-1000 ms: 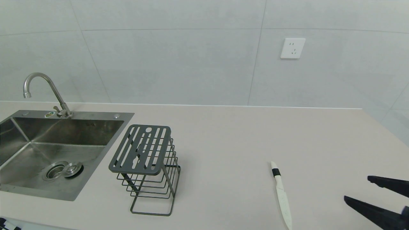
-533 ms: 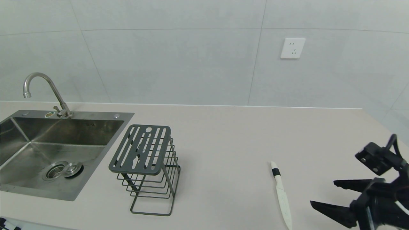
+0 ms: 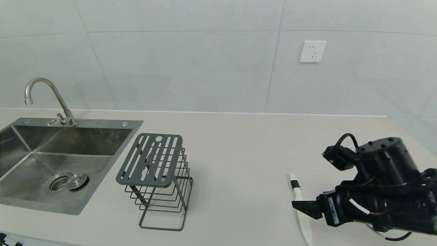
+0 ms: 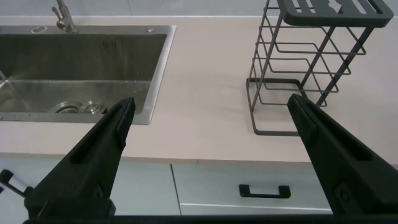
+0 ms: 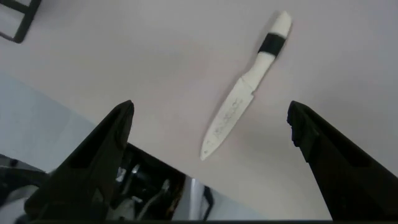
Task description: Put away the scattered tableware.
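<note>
Right now the right gripper (image 5: 209, 109) is spread wide and holds nothing. Seen from its own wrist, its two black fingers (image 5: 99, 162) stand on either side of the knife (image 5: 245, 84), which lies on the counter (image 3: 239, 153) beneath them. From the head view one finger crosses in front of the blade, and I cannot tell how high above the knife it hangs. No contact shows.

The knife is white with a black band around its handle (image 3: 295, 185). It lies flat on the right side of the counter, handle toward the wall and tip toward the front edge. It looks light and stiff. The blade is thin, smooth and flush with the surface, so fingers would likely skid off it or fail to get under it, and if it is ceramic it could chip. The handle is thicker and rounder, so the better hold is probably across it, at or just behind the black band.

The left gripper (image 4: 209, 102) is also wide open and empty, low at the counter's front, facing the sink (image 4: 158, 62) and the rack (image 4: 311, 68).

Well to the left of the knife stands that dark wire rack with a slotted top, likely where the knife belongs. The steel sink with its tap is just beside it.
</note>
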`<state>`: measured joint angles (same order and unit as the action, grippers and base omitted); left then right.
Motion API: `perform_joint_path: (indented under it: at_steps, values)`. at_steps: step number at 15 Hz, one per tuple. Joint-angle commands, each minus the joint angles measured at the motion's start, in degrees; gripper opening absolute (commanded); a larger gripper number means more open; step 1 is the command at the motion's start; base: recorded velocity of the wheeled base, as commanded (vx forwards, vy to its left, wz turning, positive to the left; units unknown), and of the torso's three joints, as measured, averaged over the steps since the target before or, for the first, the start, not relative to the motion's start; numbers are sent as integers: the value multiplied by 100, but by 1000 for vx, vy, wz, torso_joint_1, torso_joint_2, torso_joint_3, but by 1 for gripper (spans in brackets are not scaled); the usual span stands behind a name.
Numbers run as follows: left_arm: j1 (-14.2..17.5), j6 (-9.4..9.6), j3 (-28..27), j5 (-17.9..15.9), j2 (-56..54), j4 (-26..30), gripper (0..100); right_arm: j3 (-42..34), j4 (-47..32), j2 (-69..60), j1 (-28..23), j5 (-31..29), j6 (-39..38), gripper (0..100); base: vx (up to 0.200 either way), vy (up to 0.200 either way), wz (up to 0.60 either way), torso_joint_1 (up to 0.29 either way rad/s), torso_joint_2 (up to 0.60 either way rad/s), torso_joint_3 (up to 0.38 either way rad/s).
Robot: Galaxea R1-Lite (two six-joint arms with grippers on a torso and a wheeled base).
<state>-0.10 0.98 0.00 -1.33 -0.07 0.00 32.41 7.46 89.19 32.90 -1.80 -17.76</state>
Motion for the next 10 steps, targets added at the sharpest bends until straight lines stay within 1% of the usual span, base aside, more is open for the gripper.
perform_joint_path:
  at_steps: [1,3,8,10]
  values:
    - [1,-1,0,1,7,0,100,37,-8,714,410,-321,-527,100,0,0,0,0,0,0]
    - [1,-1,0,1,7,0,100,-16,-8,908,340,-391,-571,100,0,0,0,0,0,0]
    - [1,-1,0,1,7,9,100,-7,-8,1285,-363,-602,-571,100,0,0,0,0,0,0]
    - [1,-1,0,1,7,9,100,54,19,1409,-390,-602,-571,100,0,0,0,0,0,0]
